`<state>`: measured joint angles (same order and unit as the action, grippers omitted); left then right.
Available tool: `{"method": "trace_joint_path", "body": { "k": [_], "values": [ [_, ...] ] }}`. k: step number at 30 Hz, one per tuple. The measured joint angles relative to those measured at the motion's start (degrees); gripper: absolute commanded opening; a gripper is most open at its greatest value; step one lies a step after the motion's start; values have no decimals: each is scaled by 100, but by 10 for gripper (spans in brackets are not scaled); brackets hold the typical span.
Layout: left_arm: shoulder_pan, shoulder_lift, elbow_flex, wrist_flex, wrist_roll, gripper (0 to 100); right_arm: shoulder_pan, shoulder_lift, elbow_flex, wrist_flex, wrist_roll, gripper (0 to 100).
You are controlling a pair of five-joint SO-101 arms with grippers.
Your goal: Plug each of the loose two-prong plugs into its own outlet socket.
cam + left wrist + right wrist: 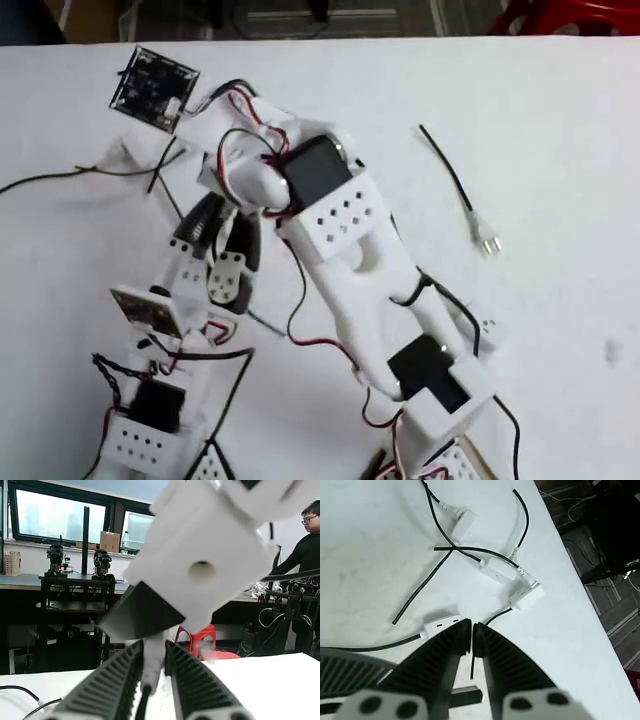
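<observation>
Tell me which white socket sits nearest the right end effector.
The socket with two slots facing up, right beside the right end effector; the other sockets lie farther off.

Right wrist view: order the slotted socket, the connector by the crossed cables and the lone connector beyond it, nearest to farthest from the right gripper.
1. The slotted socket, just beside the right gripper.
2. The connector by the crossed cables, farther out on the table.
3. The lone connector, farthest, past the crossing.
</observation>
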<state>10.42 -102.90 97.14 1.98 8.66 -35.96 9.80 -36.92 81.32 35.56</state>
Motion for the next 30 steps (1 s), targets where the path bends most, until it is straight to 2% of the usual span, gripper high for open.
{"method": "trace_joint_path", "body": {
  "k": [8, 14, 20, 25, 30],
  "values": [
    [0, -9, 0, -9, 0, 24, -26, -237, 62, 0, 0, 19],
    [-70, -35, 0, -18, 0, 24, -308, -923, 88, 70, 18, 19],
    [-290, -53, 0, -26, -9, 24, -290, -1618, 88, 70, 18, 19],
    [-290, -53, 0, 273, -9, 24, 229, -2031, 88, 360, 26, 19],
    [-712, -53, 0, 334, -9, 24, 1380, -2066, 88, 1116, -229, 19]
  ]
}}
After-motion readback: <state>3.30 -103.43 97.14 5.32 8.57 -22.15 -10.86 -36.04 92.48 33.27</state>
